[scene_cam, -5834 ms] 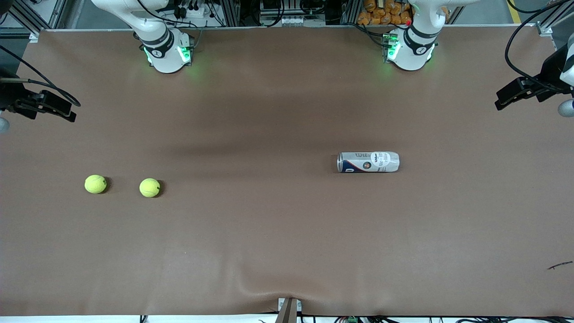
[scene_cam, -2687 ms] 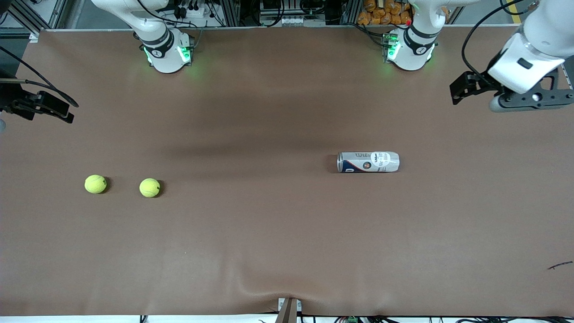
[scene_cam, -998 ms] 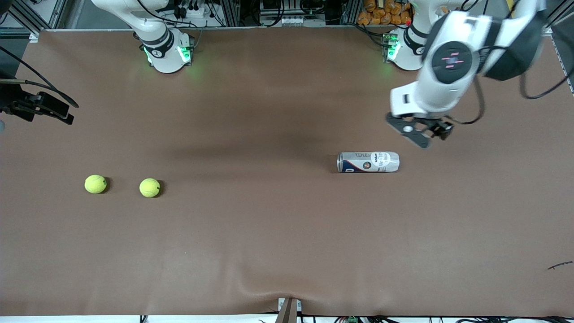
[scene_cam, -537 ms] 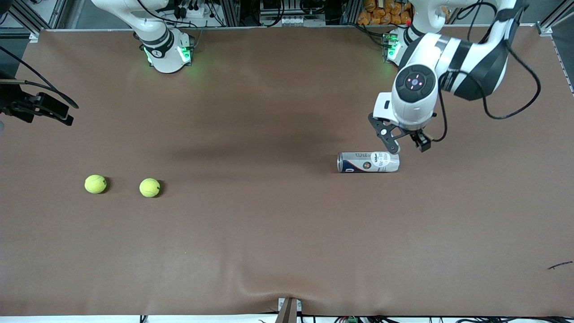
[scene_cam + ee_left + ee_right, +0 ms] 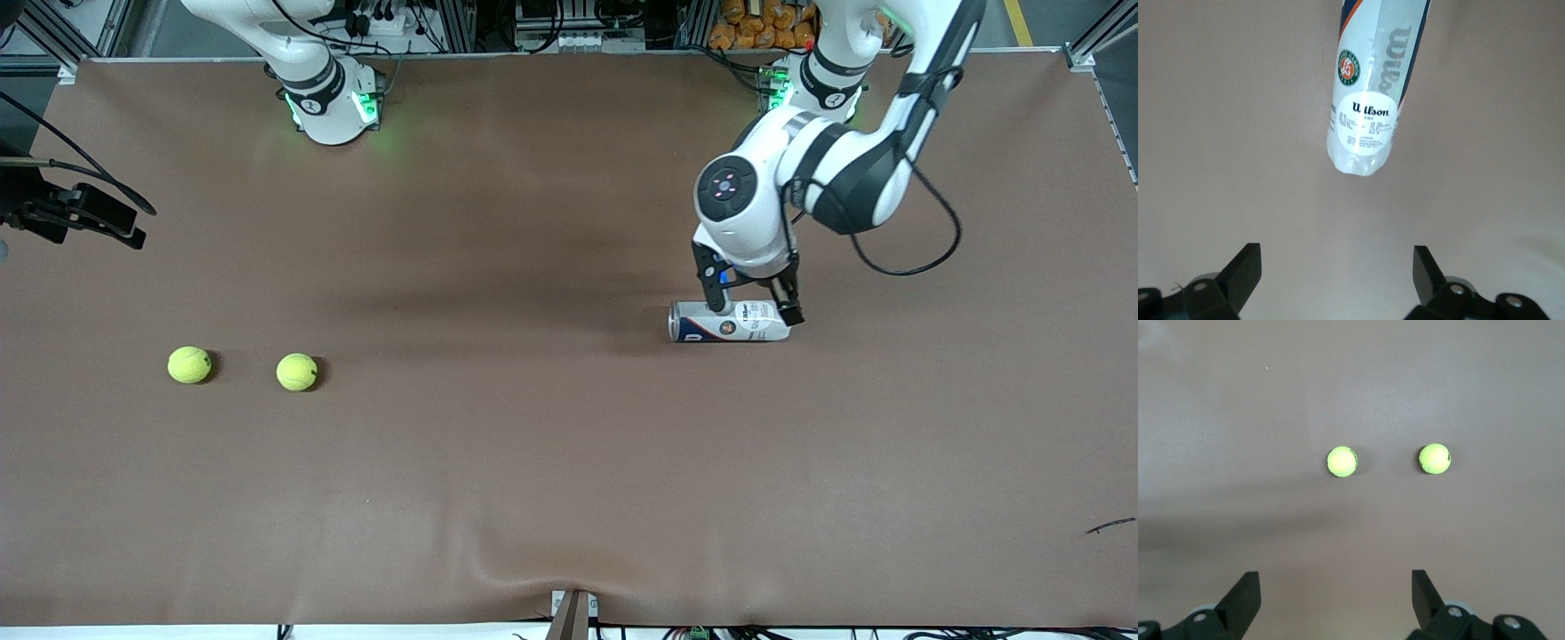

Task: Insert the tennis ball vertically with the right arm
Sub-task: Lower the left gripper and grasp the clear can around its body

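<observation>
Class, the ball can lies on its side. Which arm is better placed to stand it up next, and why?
Left. The left gripper, open, hangs right over the lying can; the right gripper, also open, waits at its table end, looking down on the two tennis balls.

Both arms are glossy white rounded shells with black joint bands, and green lights glow at their round bases (image 5: 333, 111). The left arm's round wrist cap (image 5: 725, 188) bears small pink marks, a looping black cable (image 5: 898, 267) trails beside it, and black fingers (image 5: 1245, 273) end in angular tips.
</observation>
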### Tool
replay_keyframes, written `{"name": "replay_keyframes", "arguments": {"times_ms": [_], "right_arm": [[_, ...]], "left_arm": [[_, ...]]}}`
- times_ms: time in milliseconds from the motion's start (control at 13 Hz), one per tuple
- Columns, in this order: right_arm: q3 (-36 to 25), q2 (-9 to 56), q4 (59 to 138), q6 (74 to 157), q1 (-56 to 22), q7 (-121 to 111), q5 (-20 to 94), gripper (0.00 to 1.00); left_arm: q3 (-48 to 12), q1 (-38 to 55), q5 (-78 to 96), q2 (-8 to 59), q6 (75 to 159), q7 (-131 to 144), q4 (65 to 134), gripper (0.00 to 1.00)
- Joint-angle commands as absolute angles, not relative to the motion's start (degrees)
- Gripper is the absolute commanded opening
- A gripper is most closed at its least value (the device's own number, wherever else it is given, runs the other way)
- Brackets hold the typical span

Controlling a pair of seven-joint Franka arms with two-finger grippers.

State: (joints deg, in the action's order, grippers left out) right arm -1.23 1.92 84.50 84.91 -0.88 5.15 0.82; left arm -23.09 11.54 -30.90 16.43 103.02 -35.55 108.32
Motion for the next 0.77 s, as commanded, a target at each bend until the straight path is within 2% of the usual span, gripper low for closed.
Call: {"name": "replay_keyframes", "arguments": {"times_ms": [0, 691], "right_arm": [[-1.1, 2.4, 83.4, 84.7, -1.1, 5.9, 0.1, 1.00], [-1.1, 2.4, 83.5, 84.7, -1.2, 5.9, 0.2, 1.00]], "left_arm": [[-23.1, 13.1, -34.7, 20.5, 103.3, -36.6, 105.9, 1.00], [-23.0, 14.4, -37.7, 28.6, 107.6, -35.8, 105.6, 1.00]]}}
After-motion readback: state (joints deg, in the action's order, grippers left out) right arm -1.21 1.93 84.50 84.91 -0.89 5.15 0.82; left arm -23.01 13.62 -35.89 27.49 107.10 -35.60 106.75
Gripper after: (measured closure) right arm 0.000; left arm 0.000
